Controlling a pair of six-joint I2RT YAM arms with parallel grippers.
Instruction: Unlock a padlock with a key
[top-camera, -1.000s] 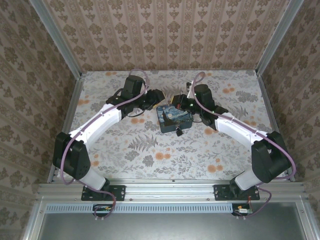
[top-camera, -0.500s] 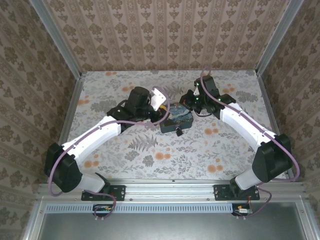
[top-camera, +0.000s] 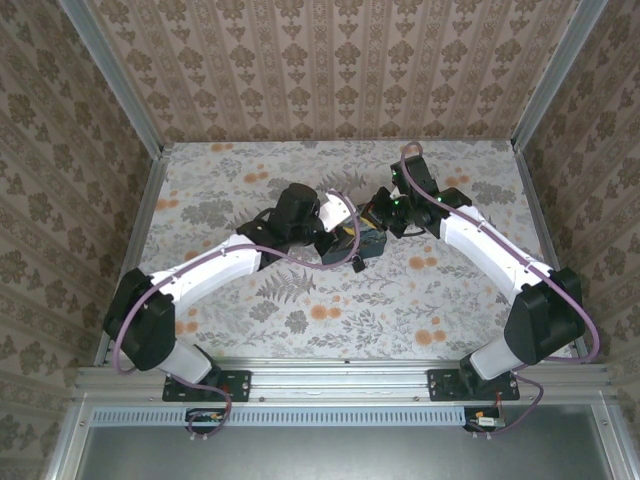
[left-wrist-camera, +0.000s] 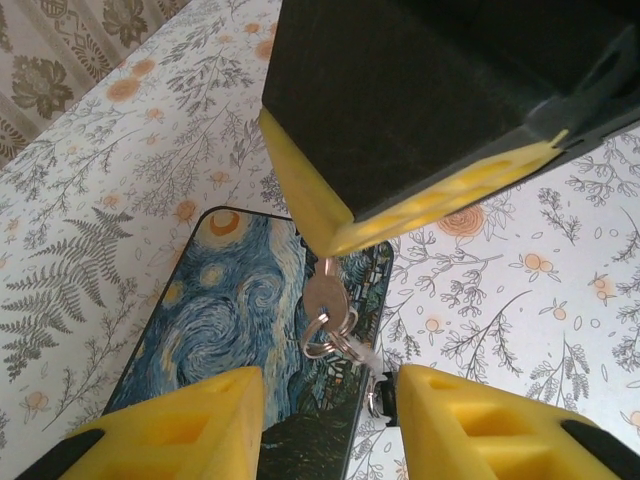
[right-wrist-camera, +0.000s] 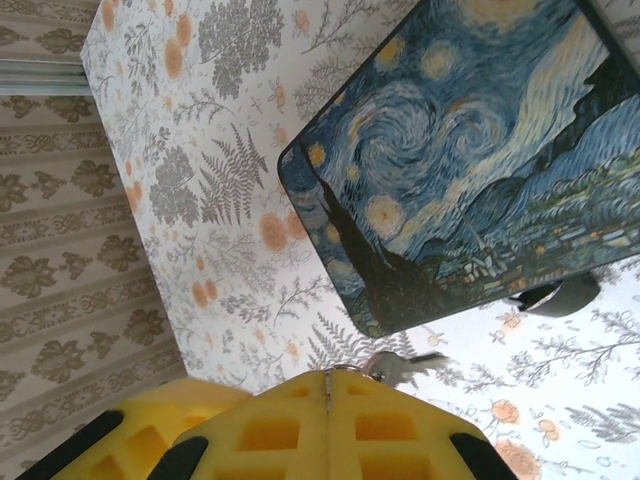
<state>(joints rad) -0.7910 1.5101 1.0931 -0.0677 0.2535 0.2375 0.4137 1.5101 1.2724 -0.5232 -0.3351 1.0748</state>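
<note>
A silver key (left-wrist-camera: 325, 298) with a ring hangs from my right gripper (right-wrist-camera: 327, 378), which is shut on it; the key's tip (right-wrist-camera: 405, 367) sticks out past the yellow pads. That gripper (top-camera: 377, 213) hovers over the far edge of a Starry Night box (top-camera: 372, 243). My left gripper (left-wrist-camera: 330, 400) is open right by the hanging key and meets the right one over the box (left-wrist-camera: 230, 330). A small black padlock (top-camera: 357, 264) lies at the box's near edge, seen as a dark lump (right-wrist-camera: 560, 297) in the right wrist view.
The table (top-camera: 300, 310) has a floral cloth and is walled by patterned panels on three sides. Both arms reach in towards the middle, and their bases sit on the rail at the near edge.
My left arm has shifted a little right and towards the near edge, its gripper over the box beside the right one. The right gripper has shifted slightly, still holding the key.
</note>
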